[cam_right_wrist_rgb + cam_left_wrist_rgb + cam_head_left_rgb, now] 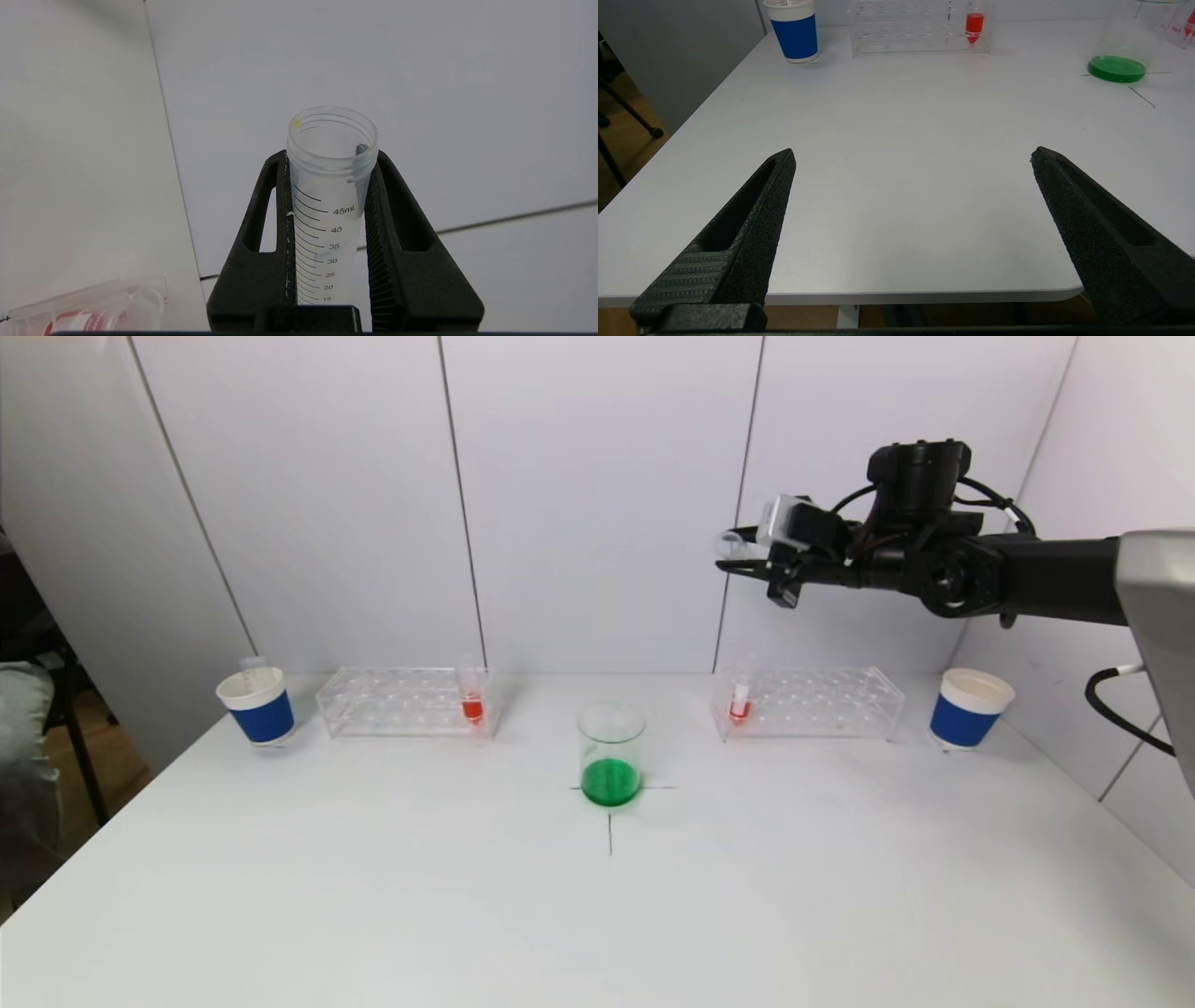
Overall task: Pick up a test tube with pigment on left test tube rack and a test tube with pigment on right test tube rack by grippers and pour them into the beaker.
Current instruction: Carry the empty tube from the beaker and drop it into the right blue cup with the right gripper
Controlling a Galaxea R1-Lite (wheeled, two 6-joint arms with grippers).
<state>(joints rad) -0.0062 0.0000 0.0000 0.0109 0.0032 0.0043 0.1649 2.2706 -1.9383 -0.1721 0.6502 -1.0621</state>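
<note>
My right gripper (742, 562) is high above the right rack, shut on a clear, empty-looking test tube (729, 543) held roughly level; in the right wrist view the tube (329, 200) sits between both fingers at my gripper (331, 158). The beaker (611, 753) stands at table centre with green liquid in it. The left rack (403, 702) holds a tube of red pigment (472, 700). The right rack (808, 703) holds a tube of red pigment (740, 702). My left gripper (913, 156) is open and empty over the near left table edge, out of the head view.
A blue-and-white paper cup (257, 707) with a clear tube in it stands left of the left rack. Another blue-and-white cup (968, 708) stands right of the right rack. White wall panels close the back. A black cross marks the beaker's spot.
</note>
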